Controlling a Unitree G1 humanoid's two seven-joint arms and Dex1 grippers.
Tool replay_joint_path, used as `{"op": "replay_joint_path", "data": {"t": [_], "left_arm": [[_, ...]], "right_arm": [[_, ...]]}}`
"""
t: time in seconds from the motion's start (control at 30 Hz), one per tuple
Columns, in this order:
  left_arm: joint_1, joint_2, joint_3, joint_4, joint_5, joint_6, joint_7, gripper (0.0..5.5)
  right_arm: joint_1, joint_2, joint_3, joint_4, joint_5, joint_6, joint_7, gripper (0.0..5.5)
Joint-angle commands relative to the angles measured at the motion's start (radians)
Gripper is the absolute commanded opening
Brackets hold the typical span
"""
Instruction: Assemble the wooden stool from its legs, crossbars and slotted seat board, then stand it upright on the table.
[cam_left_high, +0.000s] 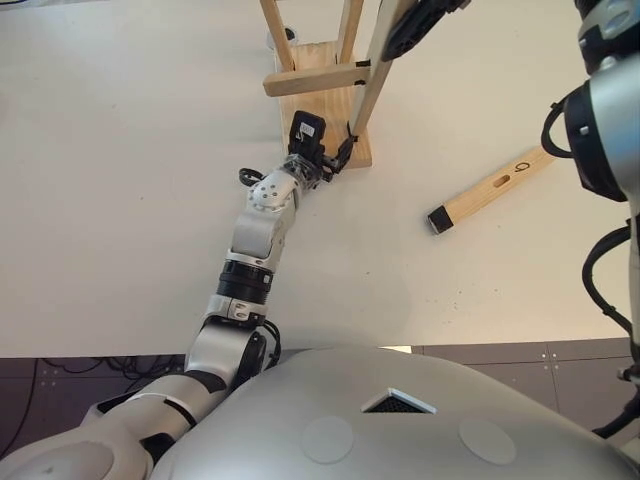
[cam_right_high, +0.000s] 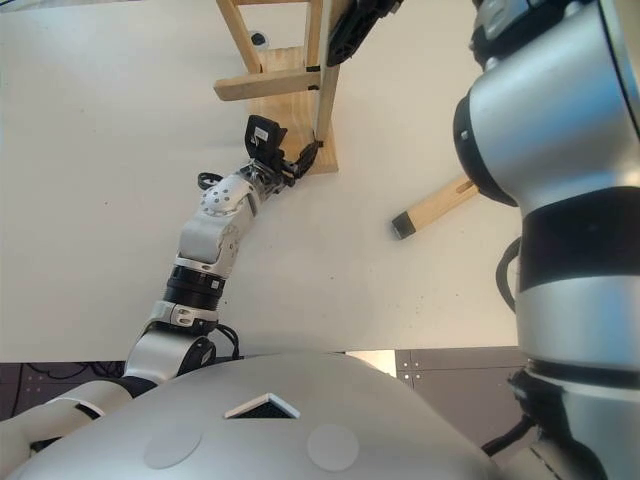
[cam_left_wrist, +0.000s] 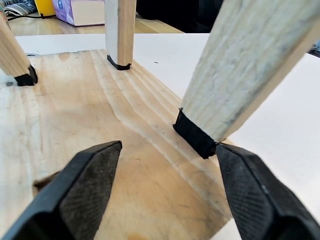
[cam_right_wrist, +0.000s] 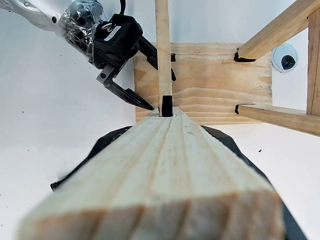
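The slotted seat board (cam_left_high: 320, 112) lies flat on the white table at the far middle. Two wooden legs (cam_left_high: 277, 30) stand up from it, joined by a crossbar (cam_left_high: 312, 79). A third leg (cam_left_high: 372, 85) leans with its black-tipped foot at the board's near corner slot (cam_left_wrist: 196, 134). My right gripper (cam_left_high: 405, 35) is shut on that leg higher up, its fingers (cam_right_wrist: 100, 150) flanking the wood. Low at that same near corner sits my left gripper (cam_left_high: 338, 158), open, its pads (cam_left_wrist: 85, 195) spread over the board beside the leg's foot. One loose leg (cam_left_high: 492, 188) lies on the table to the right.
A small white round part (cam_right_wrist: 286, 59) rests on the table against the board's far side. Bare table (cam_left_high: 120, 200) stretches left and in front of the board. Its near edge runs just ahead of my torso.
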Motion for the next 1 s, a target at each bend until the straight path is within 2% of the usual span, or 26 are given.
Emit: {"op": "replay_joint_path", "data": {"t": [0.03, 0.13, 0.27, 0.5, 0.53, 0.7, 0.83, 0.9, 1.0], "left_arm": [[0.081, -0.028, -0.076, 0.025, -0.015, 0.061, -0.072, 3.42], [0.096, -0.025, -0.095, 0.006, -0.009, 0.068, -0.088, 3.42], [0.114, -0.012, -0.096, -0.012, -0.009, 0.085, -0.097, 3.42], [0.138, 0.062, -0.100, -0.088, -0.007, 0.127, -0.146, 3.42], [0.140, 0.080, -0.096, -0.107, -0.009, 0.137, -0.157, 3.42], [0.131, 0.135, -0.087, -0.155, -0.022, 0.177, -0.199, 3.42], [0.158, 0.170, -0.085, -0.224, -0.036, 0.212, -0.219, 3.42], [0.182, 0.187, -0.079, -0.264, -0.048, 0.232, -0.225, 3.42], [0.223, 0.199, -0.068, -0.319, -0.070, 0.258, -0.222, 3.42]], "right_arm": [[0.158, 0.064, 0.006, 0.043, -0.092, 0.037, 0.003, 2.06], [0.208, 0.048, -0.019, 0.055, -0.122, 0.059, -0.051, 2.06], [0.294, 0.021, -0.021, 0.042, -0.144, 0.025, -0.020, 2.06], [0.256, -0.013, -0.200, -0.025, -0.024, 0.098, 0.000, 2.06], [0.236, -0.033, -0.235, -0.039, -0.010, 0.107, 0.000, 2.47], [0.209, -0.131, -0.348, -0.110, 0.016, 0.107, -0.059, 3.39], [0.288, -0.259, -0.393, -0.184, 0.007, 0.094, -0.080, 4.12], [0.365, -0.328, -0.454, -0.250, 0.044, 0.154, -0.107, 4.12], [0.501, -0.385, -0.588, -0.402, 0.136, 0.347, -0.198, 4.12]]}}
